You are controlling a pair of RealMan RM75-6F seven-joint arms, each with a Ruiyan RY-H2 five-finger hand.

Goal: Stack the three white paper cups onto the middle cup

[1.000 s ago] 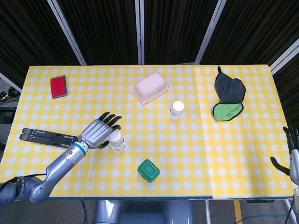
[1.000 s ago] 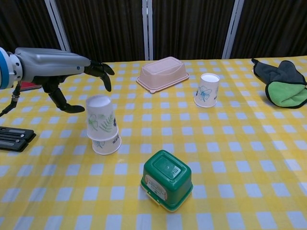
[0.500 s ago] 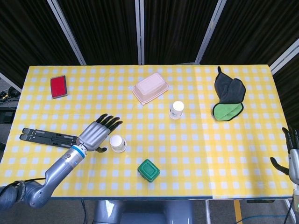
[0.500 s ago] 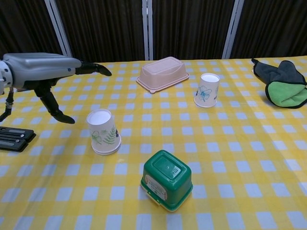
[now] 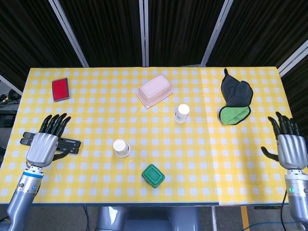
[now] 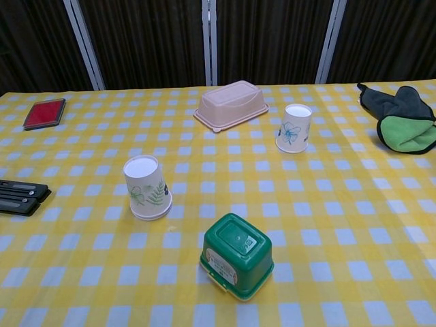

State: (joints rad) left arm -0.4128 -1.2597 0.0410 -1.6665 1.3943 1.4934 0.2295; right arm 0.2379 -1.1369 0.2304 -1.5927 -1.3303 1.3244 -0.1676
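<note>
An upside-down stack of white paper cups with a green leaf print (image 5: 121, 147) (image 6: 146, 187) stands left of the table's middle. Another upside-down white cup with a blue flower print (image 5: 182, 113) (image 6: 294, 127) stands apart, further back and to the right. My left hand (image 5: 44, 143) hovers at the table's left edge with its fingers spread and nothing in it. Just as empty and spread, my right hand (image 5: 287, 144) is at the right edge. Neither hand shows in the chest view.
A green lidded box (image 5: 153, 175) (image 6: 236, 256) sits near the front edge. A pink lidded container (image 5: 155, 90) (image 6: 230, 104) lies at the back. A red card (image 5: 60, 89), a black bar (image 5: 72, 144) on the left and a black-green cloth (image 5: 235, 102) on the right also lie on the yellow checked table.
My left hand has let go of the cup on the leaf-print stack, which dropped down flush, and drawn back to the left edge. My right hand has come further into view.
</note>
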